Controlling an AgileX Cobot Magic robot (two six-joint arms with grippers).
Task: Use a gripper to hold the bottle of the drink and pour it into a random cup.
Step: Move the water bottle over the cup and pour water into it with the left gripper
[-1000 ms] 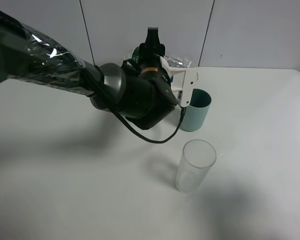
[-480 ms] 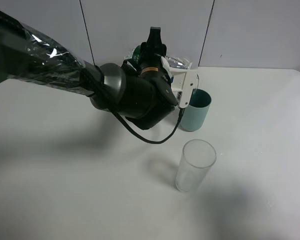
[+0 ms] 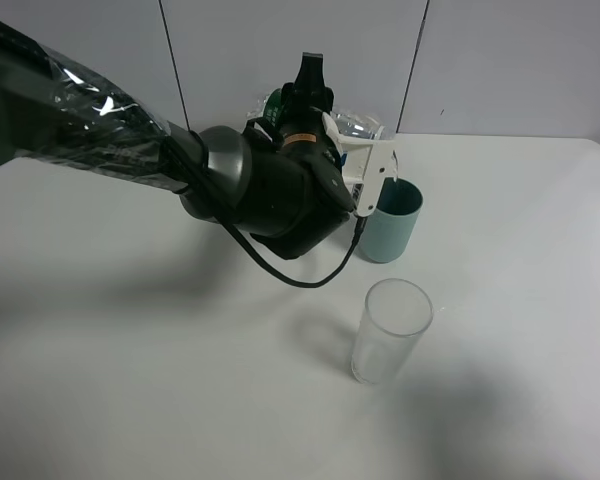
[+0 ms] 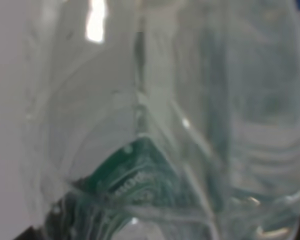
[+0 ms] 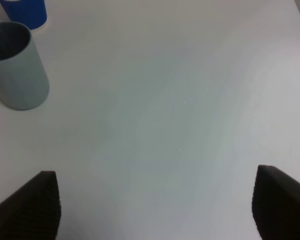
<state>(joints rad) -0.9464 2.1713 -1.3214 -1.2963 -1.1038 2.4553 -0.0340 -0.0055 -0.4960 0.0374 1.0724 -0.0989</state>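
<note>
The bottle (image 3: 352,126) hangs tipped sideways in the left end effector (image 3: 315,115), which is closed tight on it. Its clear end is just above the grey-teal cup (image 3: 392,225), with a clear glass (image 3: 390,330) nearer the camera. The left wrist view shows only clear plastic and green label. In the right wrist view, the right end effector (image 5: 155,177) gapes empty over the surface (image 5: 190,100). Pouring seems in hand. The next move calls for tipping further with the neck kept over the cup.
</note>
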